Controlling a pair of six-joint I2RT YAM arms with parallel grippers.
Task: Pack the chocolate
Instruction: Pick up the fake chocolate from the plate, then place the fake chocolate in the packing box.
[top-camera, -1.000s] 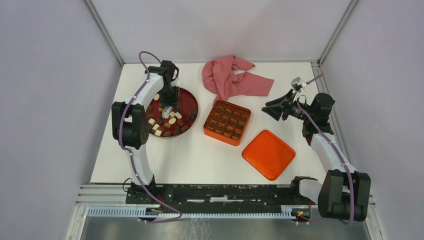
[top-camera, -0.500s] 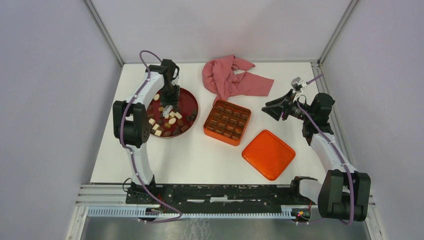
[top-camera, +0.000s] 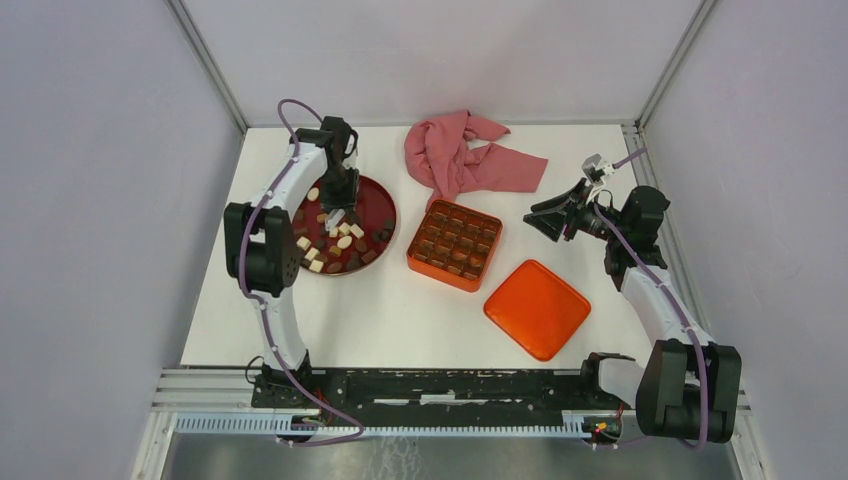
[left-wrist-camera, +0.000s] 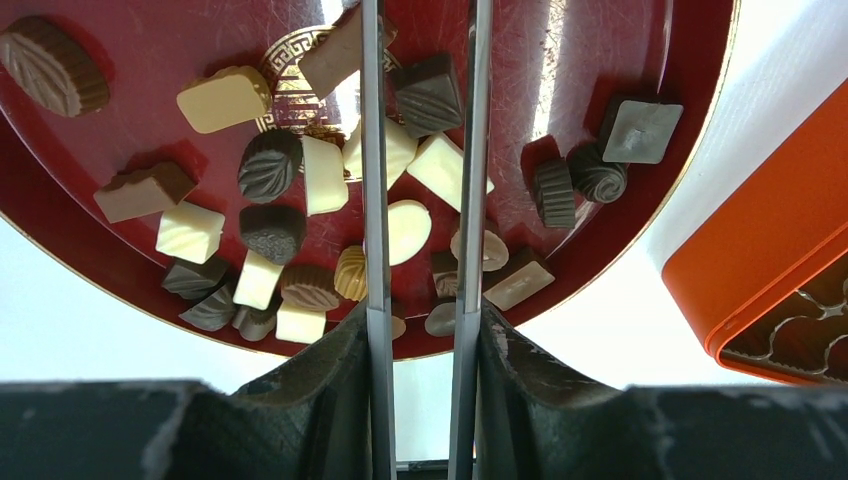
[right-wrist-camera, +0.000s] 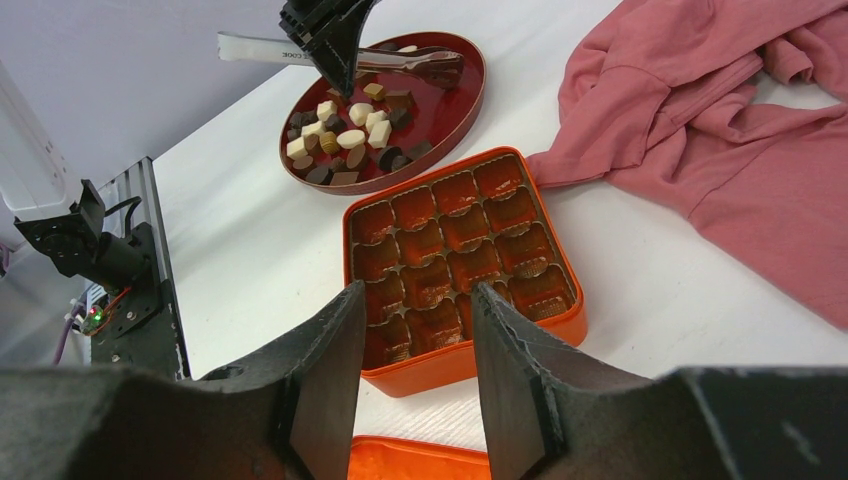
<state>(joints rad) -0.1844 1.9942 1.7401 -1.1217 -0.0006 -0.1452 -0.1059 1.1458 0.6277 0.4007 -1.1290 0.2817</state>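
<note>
The chocolate (top-camera: 335, 240) is several small dark, tan and cream pieces (left-wrist-camera: 270, 235) heaped on a round dark-red plate (top-camera: 383, 203). My left gripper (top-camera: 339, 208) hangs over the plate, shut on metal tongs (left-wrist-camera: 372, 150). The two blades of the tongs are held roughly level above the pieces. A dark square piece (left-wrist-camera: 430, 95) lies below, seen between the blades. The orange tin (top-camera: 455, 245) with gridded cups (right-wrist-camera: 460, 240) stands right of the plate. My right gripper (top-camera: 545, 218) hovers open and empty right of the tin (right-wrist-camera: 415, 300).
The orange lid (top-camera: 537, 308) lies flat near the front right, just below my right gripper. A crumpled pink cloth (top-camera: 465, 155) lies at the back centre, behind the tin. The tin's corner (left-wrist-camera: 770, 270) sits close to the plate's right rim (left-wrist-camera: 600, 40).
My left gripper with the tongs has shifted slightly toward the back over the plate. The right arm has not moved.
</note>
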